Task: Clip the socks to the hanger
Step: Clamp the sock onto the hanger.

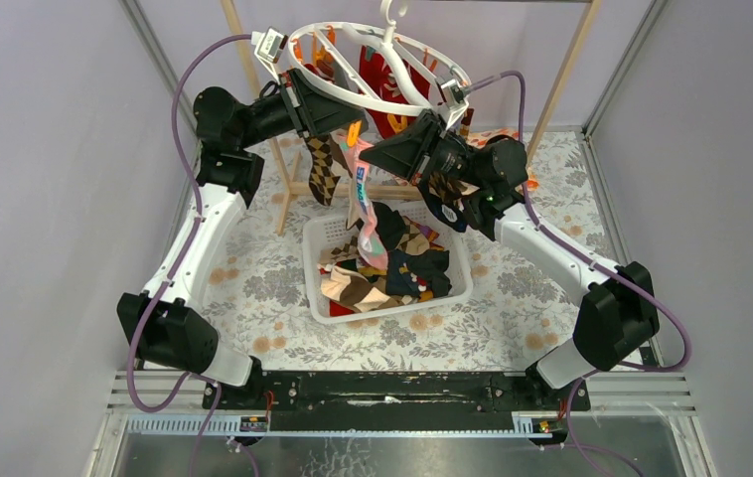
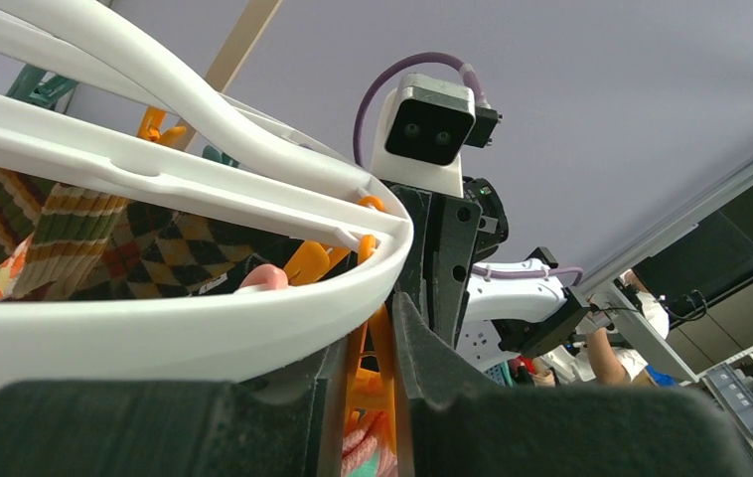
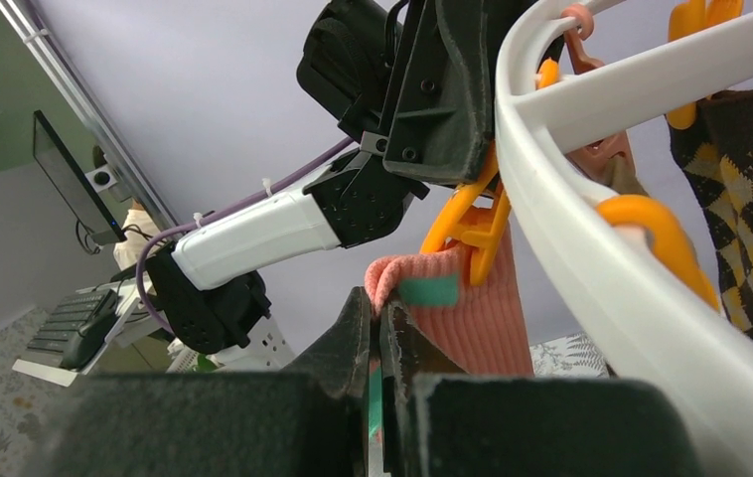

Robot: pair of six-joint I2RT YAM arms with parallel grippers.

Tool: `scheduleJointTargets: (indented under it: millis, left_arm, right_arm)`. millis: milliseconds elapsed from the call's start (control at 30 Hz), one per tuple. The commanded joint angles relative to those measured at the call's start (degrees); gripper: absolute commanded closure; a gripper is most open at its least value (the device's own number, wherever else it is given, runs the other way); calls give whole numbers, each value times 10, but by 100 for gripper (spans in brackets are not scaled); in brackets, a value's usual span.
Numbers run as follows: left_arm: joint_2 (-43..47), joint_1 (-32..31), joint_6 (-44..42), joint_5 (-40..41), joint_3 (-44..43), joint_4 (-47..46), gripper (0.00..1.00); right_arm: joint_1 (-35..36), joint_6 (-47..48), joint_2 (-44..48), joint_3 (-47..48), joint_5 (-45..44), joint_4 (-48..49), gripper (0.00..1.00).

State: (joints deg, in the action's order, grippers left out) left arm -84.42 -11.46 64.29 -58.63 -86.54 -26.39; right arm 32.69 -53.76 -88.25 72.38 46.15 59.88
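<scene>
The white ring hanger [image 1: 305,84] hangs from the wooden rack. A brown argyle sock [image 1: 321,167] and a red sock [image 1: 384,87] hang from its clips. My left gripper [image 1: 341,119] is shut on an orange clip [image 2: 384,383] under the ring [image 2: 154,338], squeezing it. The top of a pink patterned sock [image 3: 477,308] sits at that clip [image 3: 472,227] and hangs down toward the basket [image 1: 364,194]. My right gripper [image 3: 377,313] is shut on the pink sock's upper edge, just beside the clip. In the top view my right gripper [image 1: 377,157] is right of the sock.
A white basket [image 1: 318,298] with several loose socks [image 1: 392,268] stands on the floral cloth [image 1: 512,298] below the hanger. The wooden rack's legs [image 1: 561,70] stand behind. Grey walls close in on both sides.
</scene>
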Motion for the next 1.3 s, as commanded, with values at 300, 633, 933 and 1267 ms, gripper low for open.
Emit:
scheduleJointTargets:
  millis: [300,633,933,1267]
  left_arm:
    - [5,-13,56,-77,-14,-88,100]
    - [19,-13,14,-67,-6,-62,100]
    - [19,-13,14,-64,-4,-64,100]
    - [27,-13,-15,-55,-2,-40,56]
  right_arm:
    - [-2,24,15,-1,-61,38,100]
    - [-2,5,2,9,-64,58,100]
    - [-2,8,2,9,-66,50,100]
    - [-3,42,18,18,-77,-20,66]
